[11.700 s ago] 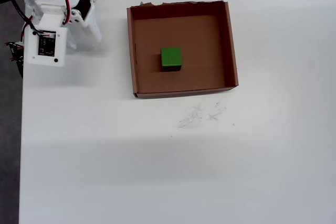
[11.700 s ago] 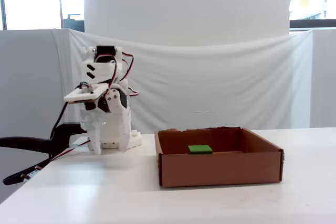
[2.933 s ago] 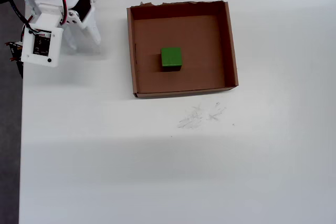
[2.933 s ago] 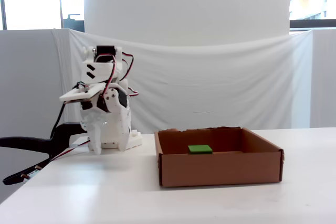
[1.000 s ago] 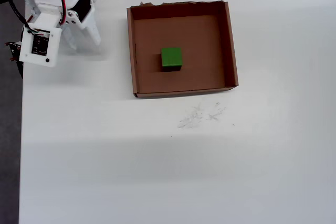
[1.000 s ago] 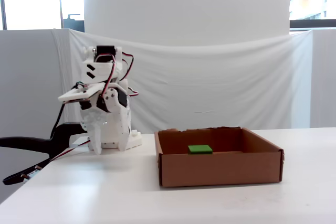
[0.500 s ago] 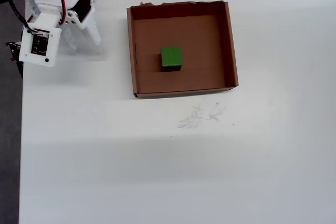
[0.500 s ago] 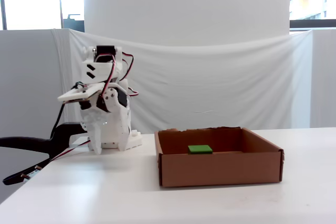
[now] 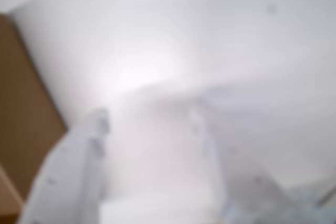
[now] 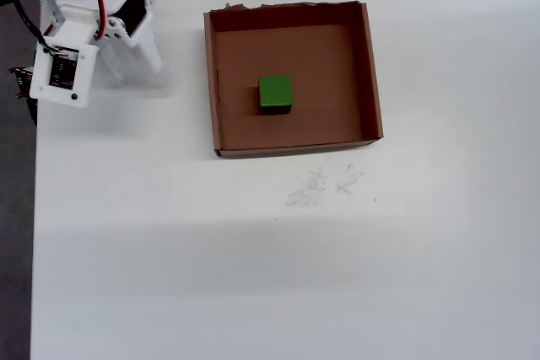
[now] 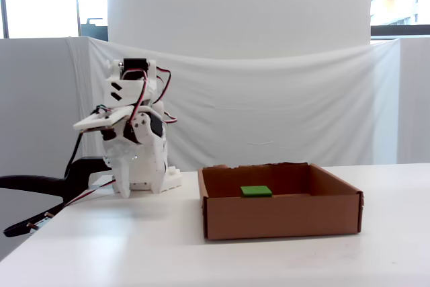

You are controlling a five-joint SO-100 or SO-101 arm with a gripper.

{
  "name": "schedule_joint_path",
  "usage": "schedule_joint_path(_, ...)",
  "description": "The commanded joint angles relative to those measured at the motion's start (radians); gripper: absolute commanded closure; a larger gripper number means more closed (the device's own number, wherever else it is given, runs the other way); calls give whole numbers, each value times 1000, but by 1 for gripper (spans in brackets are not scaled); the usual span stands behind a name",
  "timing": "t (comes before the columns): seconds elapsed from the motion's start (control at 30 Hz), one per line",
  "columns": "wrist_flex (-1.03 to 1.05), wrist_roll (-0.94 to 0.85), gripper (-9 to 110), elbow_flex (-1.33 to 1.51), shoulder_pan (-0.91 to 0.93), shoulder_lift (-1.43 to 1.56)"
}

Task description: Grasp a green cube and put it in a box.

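Observation:
The green cube (image 10: 275, 93) (image 11: 256, 191) lies near the middle of the box (image 10: 369, 73) (image 11: 282, 216), a shallow brown cardboard tray with a ragged far edge. My white arm is folded up at the table's left end, well away from the box. In the blurred wrist view my gripper (image 9: 147, 115) points down at bare white table, its two fingers apart and nothing between them. A brown strip of the box (image 9: 21, 108) shows at that view's left edge. The overhead view shows the gripper (image 10: 133, 58) left of the box.
The arm's base and red-and-black wires (image 11: 138, 159) stand at the left. A black clamp (image 11: 40, 186) sticks out past the table's left edge. Faint pencil scribbles (image 10: 325, 185) mark the table in front of the box. A white cloth backdrop (image 11: 282, 112) hangs behind.
The wrist with its circuit board has crept slightly up and left in the overhead view. The cube and the box have not moved.

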Motion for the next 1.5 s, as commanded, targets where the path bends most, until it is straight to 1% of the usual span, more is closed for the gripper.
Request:
schedule_joint_path(0.0, -2, 9, 80, -5, 8, 8)
schedule_joint_path(1.47, -3, 31, 80, -5, 8, 8)
